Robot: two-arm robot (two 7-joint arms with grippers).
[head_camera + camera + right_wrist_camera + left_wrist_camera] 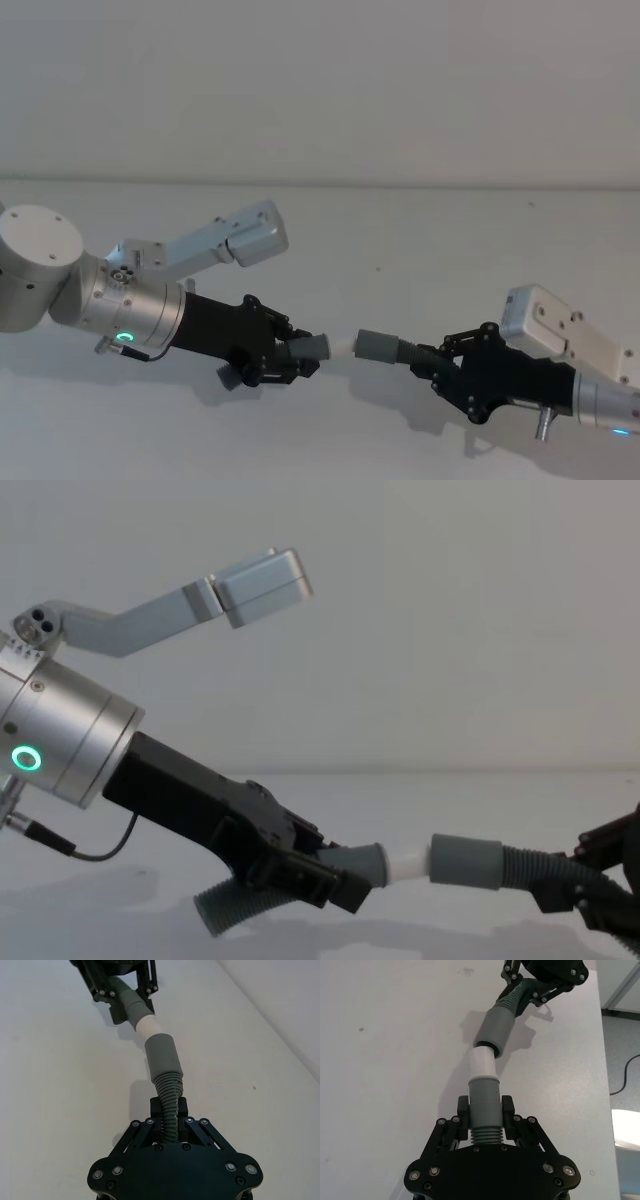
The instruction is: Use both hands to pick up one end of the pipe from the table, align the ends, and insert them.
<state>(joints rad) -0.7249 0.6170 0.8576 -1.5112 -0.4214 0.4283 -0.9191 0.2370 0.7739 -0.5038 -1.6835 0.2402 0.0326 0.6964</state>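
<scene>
Left gripper (290, 358) and right gripper (440, 362), jaws clamped on pipe pieces, meet white tip (483, 1062) at open mouth (487, 1046) above bare table (400, 230).

The bench (420, 230) is a plain white surface with a matt, smooth finish; the left gripper (485, 1110) and the right gripper (170, 1112) look like black matt plastic studded with small shiny metal screws; the arm casing (70, 740) behind the left one is brushed silver metal with a soft sheen. The pipe (169, 1105) is dark grey, ribbed and rubbery-looking along its hose; its wider cuff (162, 1057) is smooth matt grey plastic; the narrower tip (483, 1062) is smooth white plastic.
</scene>
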